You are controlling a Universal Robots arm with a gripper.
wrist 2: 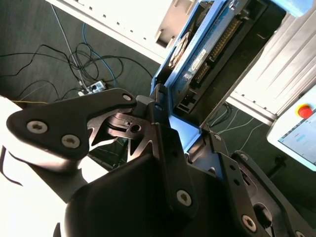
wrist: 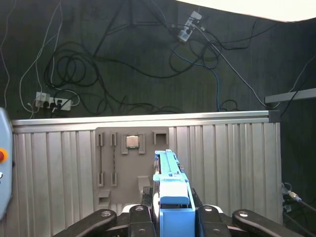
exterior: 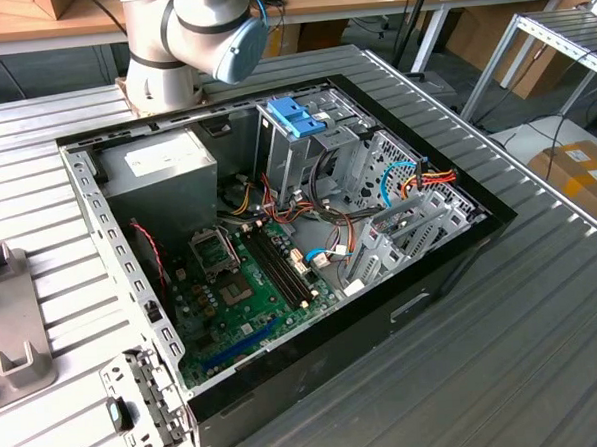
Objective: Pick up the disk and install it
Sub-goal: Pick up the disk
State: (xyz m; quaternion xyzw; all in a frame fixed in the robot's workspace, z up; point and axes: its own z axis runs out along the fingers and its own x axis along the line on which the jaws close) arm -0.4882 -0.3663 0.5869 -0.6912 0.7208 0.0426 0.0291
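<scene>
Gripper [wrist: 171, 216], in the first wrist view, is holding the disk [wrist: 168, 170] between its black fingers. The jaws are standing narrow and pressing on the light-blue carrier from both sides. Beyond the disk a ribbed aluminium table [wrist: 227, 153] is carrying a grey fixture plate [wrist: 111, 163] with a small processor chip [wrist: 132, 142]. Cables [wrist: 98, 64] are lying on the dark floor behind.

In the second wrist view the disk is showing edge-on, with its blue rail, its circuit board side and its connector pins exposed. A white pendant [wrist 2: 291, 133] with a red button is sitting to one side.

In the exterior view the open computer case [exterior: 89, 199] is lying on the table, with a drive cage [exterior: 287, 164], a bare blue bracket [exterior: 298, 115], a power supply [exterior: 160, 163] and the motherboard [exterior: 244, 286] inside.

I am judging the disk to be stiff, rather heavy for its size and sensitive to knocks. Its metal faces are looking smooth, so the plastic rails along the long edges are seeming the better place to grip. The board and the pins should stay untouched.
</scene>
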